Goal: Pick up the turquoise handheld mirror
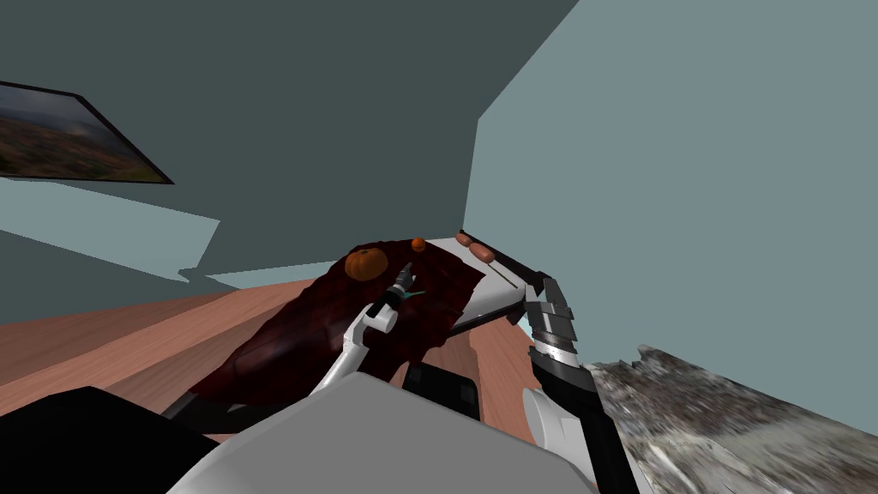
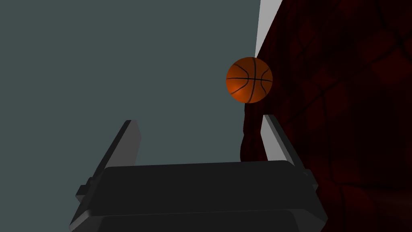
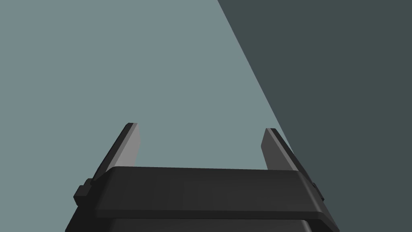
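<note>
A home: framed wall picture [image 1: 69, 137] (quilted dark-red cover [image 1: 287, 339]).

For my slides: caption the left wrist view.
Open left gripper aimed near an orange basketball at the edge of a dark red cloth.

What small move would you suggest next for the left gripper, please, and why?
Probably tilt and lower the open left gripper toward the turquoise handheld mirror, which shows as a teal sliver on the dark red cloth just beside the gripper in the head view. The wrist camera currently points toward the orange basketball and a wall, with nothing between the fingers.
</note>
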You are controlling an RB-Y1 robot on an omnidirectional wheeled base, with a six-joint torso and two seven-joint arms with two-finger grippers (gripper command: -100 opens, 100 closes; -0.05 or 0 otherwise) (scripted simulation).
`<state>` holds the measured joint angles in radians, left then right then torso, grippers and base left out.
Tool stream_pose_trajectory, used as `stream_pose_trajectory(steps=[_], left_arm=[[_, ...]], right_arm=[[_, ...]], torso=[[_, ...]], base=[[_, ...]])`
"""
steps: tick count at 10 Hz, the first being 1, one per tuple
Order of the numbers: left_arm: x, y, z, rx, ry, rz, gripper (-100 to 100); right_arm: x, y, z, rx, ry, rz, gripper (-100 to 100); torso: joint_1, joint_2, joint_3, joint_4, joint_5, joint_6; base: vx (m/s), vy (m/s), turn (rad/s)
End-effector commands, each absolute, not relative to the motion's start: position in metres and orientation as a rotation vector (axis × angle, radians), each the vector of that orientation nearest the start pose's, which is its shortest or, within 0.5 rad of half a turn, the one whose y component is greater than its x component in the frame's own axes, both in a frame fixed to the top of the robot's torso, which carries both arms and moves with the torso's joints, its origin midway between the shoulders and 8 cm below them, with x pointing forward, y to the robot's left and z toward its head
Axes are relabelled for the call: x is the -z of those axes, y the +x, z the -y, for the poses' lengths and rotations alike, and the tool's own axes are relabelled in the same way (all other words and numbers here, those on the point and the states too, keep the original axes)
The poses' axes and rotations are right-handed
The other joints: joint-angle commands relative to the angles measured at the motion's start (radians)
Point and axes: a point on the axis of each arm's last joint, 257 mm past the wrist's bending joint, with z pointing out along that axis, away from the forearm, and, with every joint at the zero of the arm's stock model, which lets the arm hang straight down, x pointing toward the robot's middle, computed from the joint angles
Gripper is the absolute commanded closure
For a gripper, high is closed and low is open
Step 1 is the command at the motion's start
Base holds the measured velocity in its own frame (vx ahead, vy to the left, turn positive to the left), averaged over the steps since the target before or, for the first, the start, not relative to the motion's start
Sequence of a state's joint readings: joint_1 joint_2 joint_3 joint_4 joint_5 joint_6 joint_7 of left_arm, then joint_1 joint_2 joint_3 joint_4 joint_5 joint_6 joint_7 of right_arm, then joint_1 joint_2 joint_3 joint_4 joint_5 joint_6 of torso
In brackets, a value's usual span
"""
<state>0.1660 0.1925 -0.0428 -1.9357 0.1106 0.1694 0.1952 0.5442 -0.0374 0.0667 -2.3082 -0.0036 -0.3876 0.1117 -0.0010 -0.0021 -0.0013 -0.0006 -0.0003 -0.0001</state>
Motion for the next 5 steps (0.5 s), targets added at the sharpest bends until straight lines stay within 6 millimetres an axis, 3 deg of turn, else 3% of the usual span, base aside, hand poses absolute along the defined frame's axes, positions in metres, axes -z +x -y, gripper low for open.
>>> stream_pose_trajectory(steps=[1, 5], left_arm=[[0.182, 0.507, -0.252, 1.335, -1.323, -1.191, -100], [0.219, 0.52, -0.25, 1.304, -1.466, -1.254, -100]], right_arm=[[0.001, 0.356, 0.26, -1.225, 0.694, -0.762, 0], [0.001, 0.356, 0.261, -1.225, 0.694, -0.762, 0]], torso=[[0.0, 0.0, 0.0, 0.0, 0.0, 0.0], [0.0, 0.0, 0.0, 0.0, 0.0, 0.0]], base=[[0.026, -0.018, 0.006], [0.029, -0.01, 0.005]])
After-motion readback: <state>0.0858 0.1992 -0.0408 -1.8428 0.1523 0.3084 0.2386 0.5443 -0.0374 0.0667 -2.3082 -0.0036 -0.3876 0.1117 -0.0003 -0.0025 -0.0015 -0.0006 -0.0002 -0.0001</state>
